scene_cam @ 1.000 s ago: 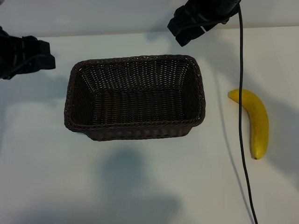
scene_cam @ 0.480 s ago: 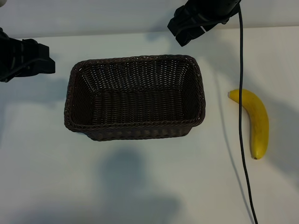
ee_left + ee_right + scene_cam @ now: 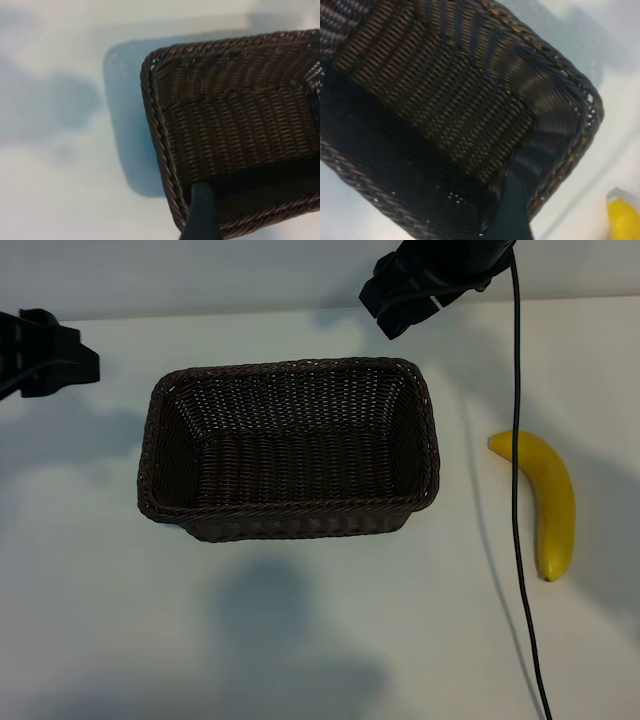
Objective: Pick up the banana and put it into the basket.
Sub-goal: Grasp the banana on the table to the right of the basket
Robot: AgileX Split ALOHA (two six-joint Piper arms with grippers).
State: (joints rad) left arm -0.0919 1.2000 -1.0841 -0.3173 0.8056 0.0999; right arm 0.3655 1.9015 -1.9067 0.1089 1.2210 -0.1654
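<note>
The yellow banana (image 3: 550,502) lies on the white table to the right of the basket, untouched; its tip (image 3: 624,220) also shows in the right wrist view. The dark brown wicker basket (image 3: 290,510) stands mid-table with nothing inside. My left gripper (image 3: 60,365) hovers off the basket's left back corner, open and holding nothing; one dark finger (image 3: 202,215) shows over the basket rim (image 3: 152,115). My right gripper (image 3: 400,305) hangs above the basket's back right corner, open and holding nothing, with one finger (image 3: 512,210) showing over the rim (image 3: 580,90).
A black cable (image 3: 517,570) hangs from the right arm down the right side of the table and crosses the banana's stem end. White table surface (image 3: 300,640) lies in front of the basket and around the banana.
The left gripper has drifted left and slightly back, away from the basket's corner. The right gripper, the basket and the banana have not moved.
</note>
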